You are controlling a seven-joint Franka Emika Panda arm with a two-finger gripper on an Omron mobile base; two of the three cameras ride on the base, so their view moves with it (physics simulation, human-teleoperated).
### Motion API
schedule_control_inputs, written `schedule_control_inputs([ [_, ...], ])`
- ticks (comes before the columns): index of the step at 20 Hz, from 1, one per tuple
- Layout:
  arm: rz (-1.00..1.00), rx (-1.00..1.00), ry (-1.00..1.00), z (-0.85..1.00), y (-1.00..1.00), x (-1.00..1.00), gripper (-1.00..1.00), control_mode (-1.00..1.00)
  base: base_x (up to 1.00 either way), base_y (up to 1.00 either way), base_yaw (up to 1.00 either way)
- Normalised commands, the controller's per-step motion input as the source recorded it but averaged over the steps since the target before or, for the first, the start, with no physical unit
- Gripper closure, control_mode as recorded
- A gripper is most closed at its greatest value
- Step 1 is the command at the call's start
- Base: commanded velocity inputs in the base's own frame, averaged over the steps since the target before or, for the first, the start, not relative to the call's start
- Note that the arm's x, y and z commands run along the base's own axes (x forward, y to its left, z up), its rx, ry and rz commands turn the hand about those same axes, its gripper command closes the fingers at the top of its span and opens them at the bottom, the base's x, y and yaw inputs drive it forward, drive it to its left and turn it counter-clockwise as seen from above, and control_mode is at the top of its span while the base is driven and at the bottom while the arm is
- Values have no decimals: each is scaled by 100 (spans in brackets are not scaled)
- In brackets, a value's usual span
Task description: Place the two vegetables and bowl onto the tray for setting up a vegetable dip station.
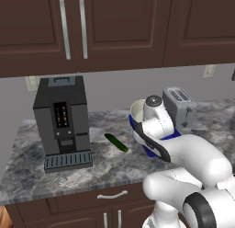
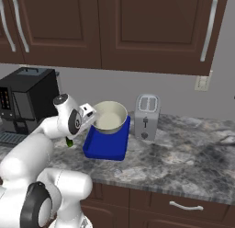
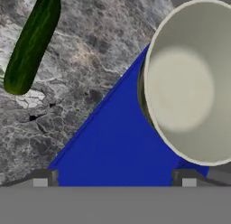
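The cream-white bowl [image 2: 109, 116] [image 3: 189, 83] [image 1: 137, 111] stands at the far end of the bright blue tray [image 2: 105, 145] [image 3: 113, 146] [image 1: 170, 136]. A dark green cucumber [image 1: 116, 142] [image 3: 31, 42] [image 2: 69, 142] lies on the marble counter just left of the tray. My gripper [image 2: 90, 113] [image 3: 113, 182] hovers over the tray's left near part, beside the bowl, open with nothing between its fingers. The carrot is out of view.
A black coffee machine [image 1: 62, 121] stands at the left of the counter. A silver toaster [image 2: 147, 114] [image 1: 179, 105] sits just right of the tray. Dark wall cabinets hang overhead. Bare counter [image 2: 183, 153] stretches right of the toaster.
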Motion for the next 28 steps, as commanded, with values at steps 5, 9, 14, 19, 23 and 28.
schedule_control_inputs([
  [5,-26,13,0,16,21,-26,-100,-100,0,0,0],
  [9,-22,20,0,13,23,-22,-100,-100,0,0,0],
  [14,-11,20,0,11,29,-10,-100,-100,0,0,0],
  [19,-6,13,-1,3,36,0,-100,-100,0,0,0],
  [23,-8,4,0,0,40,12,-100,-100,0,0,0],
  [28,-7,4,0,-2,34,9,-100,-100,0,0,0],
])
